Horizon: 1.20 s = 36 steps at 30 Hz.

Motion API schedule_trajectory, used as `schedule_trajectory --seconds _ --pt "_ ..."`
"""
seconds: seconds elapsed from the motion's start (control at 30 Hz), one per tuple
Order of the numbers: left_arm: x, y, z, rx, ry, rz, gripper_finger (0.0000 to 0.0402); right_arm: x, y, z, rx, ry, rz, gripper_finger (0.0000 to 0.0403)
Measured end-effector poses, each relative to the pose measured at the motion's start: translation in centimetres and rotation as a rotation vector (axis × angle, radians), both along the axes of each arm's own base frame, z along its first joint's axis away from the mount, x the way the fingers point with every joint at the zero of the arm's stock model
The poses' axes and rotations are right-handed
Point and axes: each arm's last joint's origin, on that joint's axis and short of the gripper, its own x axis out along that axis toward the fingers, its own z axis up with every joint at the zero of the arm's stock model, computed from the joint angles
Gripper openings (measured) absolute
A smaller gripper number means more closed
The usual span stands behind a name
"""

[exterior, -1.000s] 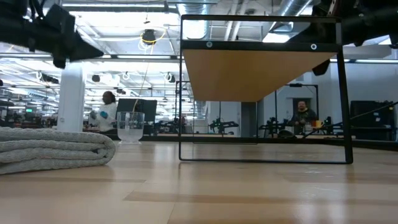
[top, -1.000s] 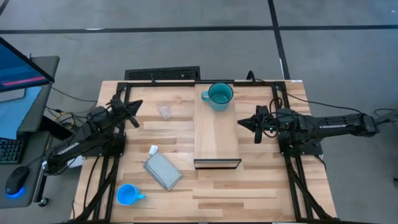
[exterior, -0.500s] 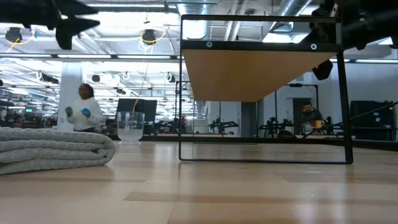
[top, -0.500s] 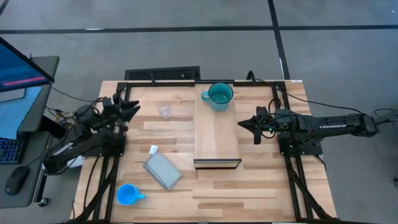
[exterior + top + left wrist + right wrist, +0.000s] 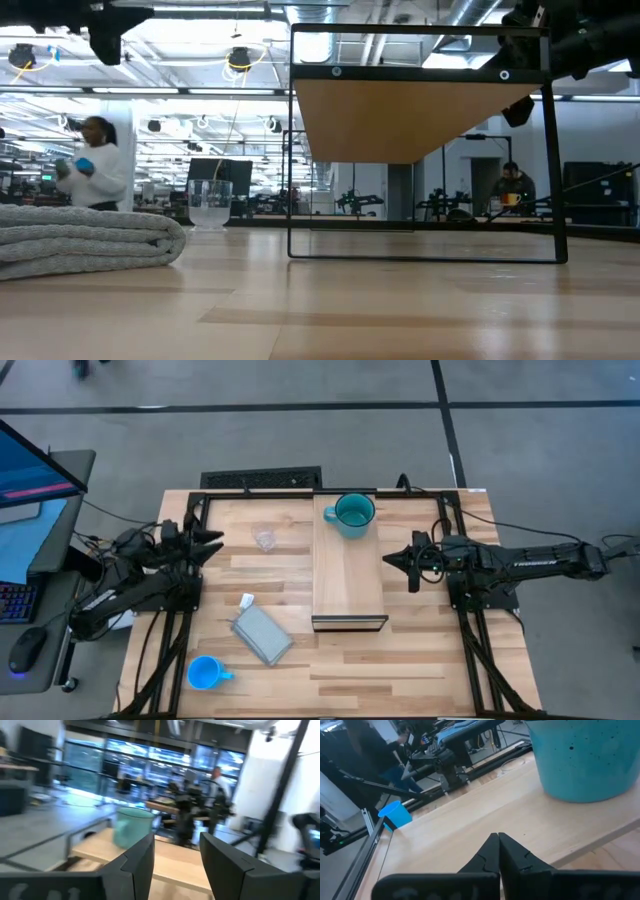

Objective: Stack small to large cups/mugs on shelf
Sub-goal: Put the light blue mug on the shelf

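The shelf (image 5: 349, 565) runs down the middle of the table (image 5: 420, 660), from the far edge toward the near side, ending with its dark front edge short of the table's near rim. In the low view it stands raised on a thin black frame, with open space beneath it. The teal mug (image 5: 351, 513) sits upright on the shelf's far end, handle to the left; the rest of the shelf top is bare. The glass cup (image 5: 264, 539) stands on the table left of the shelf, toward the far side. The blue mug (image 5: 205, 673) stands at the near left corner, close to the table's left rim. Between those 2 lies a folded grey towel (image 5: 261, 634), well apart from both and from the shelf. The wide strip of table right of the shelf is open wood, as is the near part in front of the shelf.

The left gripper (image 5: 210, 542) hovers over the table's far left edge, left of the glass cup and apart from it. Its fingers (image 5: 139, 862) are spread with a clear gap between them and hold nothing.

The right gripper (image 5: 389, 558) hovers just right of the shelf, a little nearer than the teal mug, pointing left at the shelf's side. Its fingers (image 5: 487, 855) are pressed together, tips meeting, with nothing between them.

A person (image 5: 95, 165) shows in the room beyond the table.
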Motion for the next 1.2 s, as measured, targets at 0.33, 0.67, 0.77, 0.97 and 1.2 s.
schedule_trajectory --seconds 0.33,0.67,0.77,0.97,1.2 --pt "-0.8 -1.2 2.1 0.003 -0.105 -0.279 0.0149 0.0 0.0 0.0 0.064 -0.008 -0.017 0.0017" --pt "-1.8 -1.8 2.5 -0.073 0.039 -0.267 0.0148 0.0 0.0 0.0 0.115 -0.014 -0.032 0.0016" --pt "-2.2 -2.0 2.9 -0.072 0.046 -0.265 0.0147 0.0 0.0 0.0 0.132 -0.017 -0.044 0.0015" --pt "-1.2 -1.5 2.9 -0.058 0.108 -0.253 0.0115 0.0 -0.1 0.0 0.126 -0.019 -0.074 0.0015" --pt "0.8 -0.9 3.6 0.004 0.112 -0.399 0.0074 0.0 -0.1 0.0 0.145 -0.023 -0.088 0.0014"
